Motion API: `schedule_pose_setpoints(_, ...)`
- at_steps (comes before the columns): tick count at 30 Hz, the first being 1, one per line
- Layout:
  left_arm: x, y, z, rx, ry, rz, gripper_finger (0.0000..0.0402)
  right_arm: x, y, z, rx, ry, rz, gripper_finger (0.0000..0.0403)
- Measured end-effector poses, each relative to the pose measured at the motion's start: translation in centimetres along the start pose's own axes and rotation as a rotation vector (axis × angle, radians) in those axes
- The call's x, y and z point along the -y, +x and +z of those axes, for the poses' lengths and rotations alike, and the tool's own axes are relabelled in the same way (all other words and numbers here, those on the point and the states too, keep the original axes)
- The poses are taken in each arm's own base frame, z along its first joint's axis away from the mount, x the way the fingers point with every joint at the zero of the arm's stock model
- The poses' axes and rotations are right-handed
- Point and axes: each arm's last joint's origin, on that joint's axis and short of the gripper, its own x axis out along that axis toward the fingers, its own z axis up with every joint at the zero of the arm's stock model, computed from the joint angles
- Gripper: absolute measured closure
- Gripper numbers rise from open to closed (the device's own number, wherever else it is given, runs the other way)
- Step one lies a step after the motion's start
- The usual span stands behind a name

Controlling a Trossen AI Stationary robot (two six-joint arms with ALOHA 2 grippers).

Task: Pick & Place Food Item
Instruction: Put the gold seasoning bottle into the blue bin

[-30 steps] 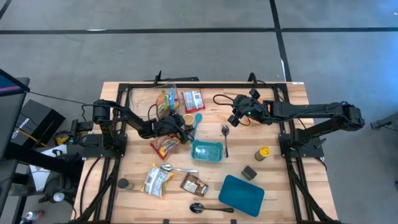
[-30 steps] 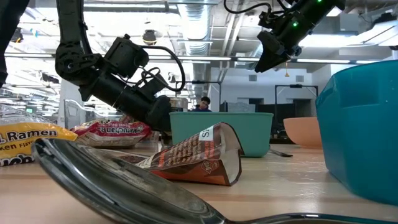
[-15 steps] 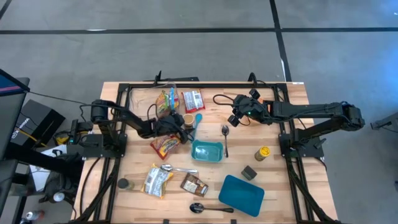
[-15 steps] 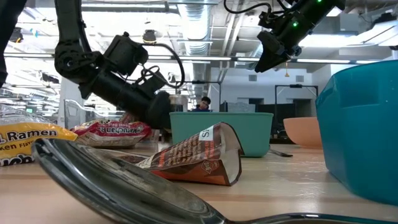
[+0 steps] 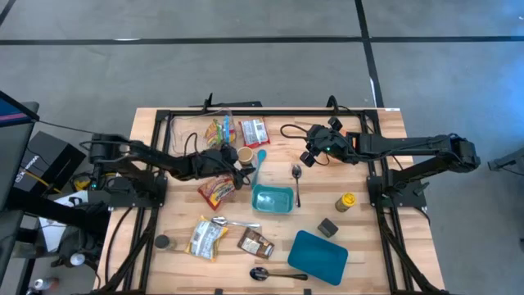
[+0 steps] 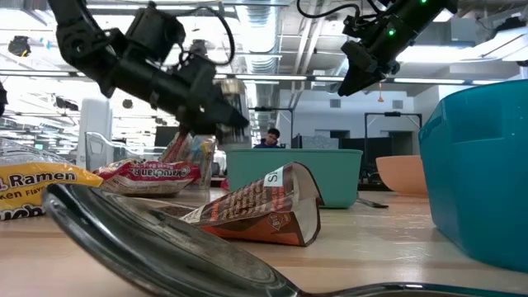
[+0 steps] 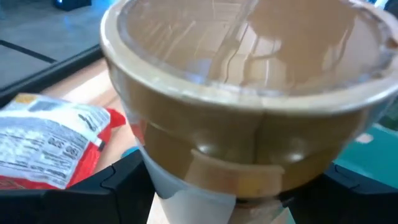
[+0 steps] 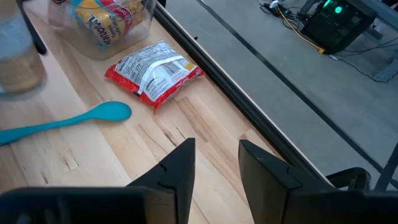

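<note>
High view: left fingers [image 5: 238, 161] grip a lidded cup [image 5: 244, 155] (beside the teal bin's [image 5: 273, 199] rim).

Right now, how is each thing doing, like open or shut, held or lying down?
left gripper: closed on the cup, raised above the table
cup: lid on, held up off the table
right gripper: open, empty, hovering above the table
teal bin: upright, empty
blue spoon: lying flat on the table
red packet: lying flat on the table
</note>
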Motion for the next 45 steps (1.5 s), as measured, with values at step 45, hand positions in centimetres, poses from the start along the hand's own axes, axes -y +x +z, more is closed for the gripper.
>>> schedule_pose_setpoints(45,0.5,0.0,6.0,0.023,0.068,-0.196,0.0122,-0.7,2.3,-2.8,0.133,-0.056,0.098,0.0287)
